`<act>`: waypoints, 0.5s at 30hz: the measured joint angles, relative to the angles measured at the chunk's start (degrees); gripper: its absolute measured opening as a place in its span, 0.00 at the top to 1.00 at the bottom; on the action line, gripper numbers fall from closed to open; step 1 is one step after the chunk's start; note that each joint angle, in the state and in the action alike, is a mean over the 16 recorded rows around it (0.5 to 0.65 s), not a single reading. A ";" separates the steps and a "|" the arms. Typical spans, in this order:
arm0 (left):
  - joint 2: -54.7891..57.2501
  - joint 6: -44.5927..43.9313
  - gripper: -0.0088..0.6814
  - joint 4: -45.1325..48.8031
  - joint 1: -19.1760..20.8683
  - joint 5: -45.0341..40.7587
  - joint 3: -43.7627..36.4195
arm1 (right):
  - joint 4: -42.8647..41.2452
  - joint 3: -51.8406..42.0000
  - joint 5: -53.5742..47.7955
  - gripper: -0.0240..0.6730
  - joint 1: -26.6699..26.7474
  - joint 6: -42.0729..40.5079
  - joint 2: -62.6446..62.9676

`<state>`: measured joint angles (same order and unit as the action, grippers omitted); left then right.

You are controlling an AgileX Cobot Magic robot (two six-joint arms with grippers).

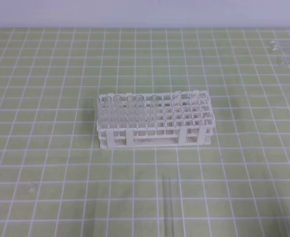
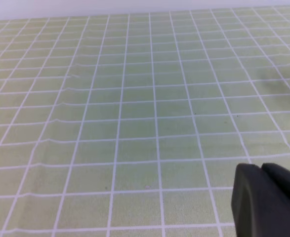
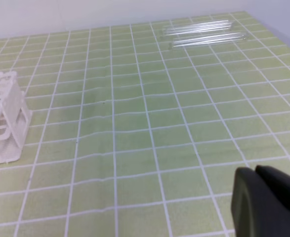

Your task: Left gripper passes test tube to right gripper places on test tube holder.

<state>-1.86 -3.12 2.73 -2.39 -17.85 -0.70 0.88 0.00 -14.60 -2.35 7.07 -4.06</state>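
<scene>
The test tube [image 1: 168, 207], slim and clear, lies lengthwise on the green checked cloth in front of the test tube holder [image 1: 154, 121]. That white lattice rack stands mid-table with several clear tubes upright in its left holes; its end also shows in the right wrist view [image 3: 4, 118]. Neither arm appears in the high view. My left gripper [image 2: 260, 170] shows only as black fingers pressed together, shut and empty, above bare cloth. My right gripper [image 3: 255, 171] looks the same, shut on nothing, to the right of the rack.
Other clear tubes [image 1: 284, 47] lie side by side at the far right of the cloth, seen also in the right wrist view [image 3: 204, 32]. A pale wall runs along the table's far edge.
</scene>
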 joint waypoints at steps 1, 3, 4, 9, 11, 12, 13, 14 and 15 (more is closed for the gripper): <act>-0.03 0.00 0.99 0.00 0.00 0.01 -0.01 | 0.00 0.00 0.00 0.99 0.00 0.00 0.00; -0.07 0.00 0.99 0.00 0.00 0.03 -0.03 | 0.00 0.00 0.00 0.99 0.00 0.00 0.00; 0.09 0.00 0.99 0.00 0.00 -0.04 0.03 | 0.00 0.00 0.00 0.99 0.00 0.00 0.00; 0.53 -0.01 0.99 -0.01 -0.02 -0.13 0.20 | 0.00 0.00 0.00 0.99 0.00 0.00 0.00; 0.80 -0.01 0.99 -0.01 -0.03 -0.19 0.25 | 0.00 0.00 0.00 0.99 0.00 0.00 0.00; 0.93 -0.01 0.99 -0.01 -0.03 -0.26 0.30 | 0.00 0.00 0.00 0.99 0.00 0.00 0.00; 0.93 -0.01 0.99 -0.01 -0.03 -0.26 0.30 | 0.00 0.00 0.00 0.99 0.00 0.00 0.00; 0.93 -0.01 0.99 -0.01 -0.03 -0.26 0.30 | 0.00 0.00 0.00 0.99 0.00 0.00 0.00; 0.93 -0.01 0.99 -0.01 -0.03 -0.26 0.30 | 0.00 0.00 0.00 0.99 0.00 0.00 0.00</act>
<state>-0.93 -3.14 2.72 -2.42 -18.11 -0.40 0.88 0.00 -14.60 -2.35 7.07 -4.06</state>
